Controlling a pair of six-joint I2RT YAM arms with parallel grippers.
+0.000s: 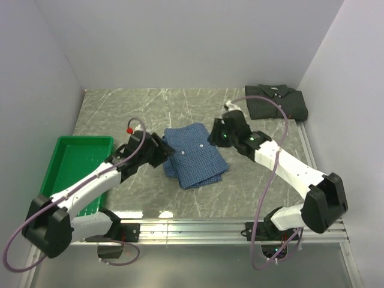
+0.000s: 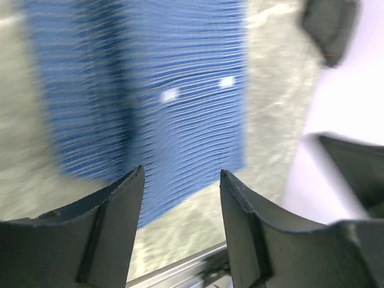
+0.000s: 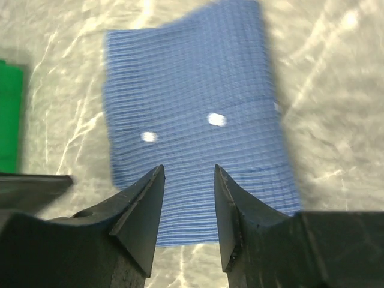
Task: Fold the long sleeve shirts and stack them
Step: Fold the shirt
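Evidently the blue checked shirt [image 1: 196,155] is already folded and lies mid-table [image 1: 120,114]. It is flanked by the left gripper [image 1: 161,150] and the right gripper [image 1: 215,134], both parted and empty. The dark shirt [image 1: 277,101] is seen folded at the far right corner, well apart. Stacking is judged the remaining step: one shirt must be gripped and carried onto the other without being unfolded.
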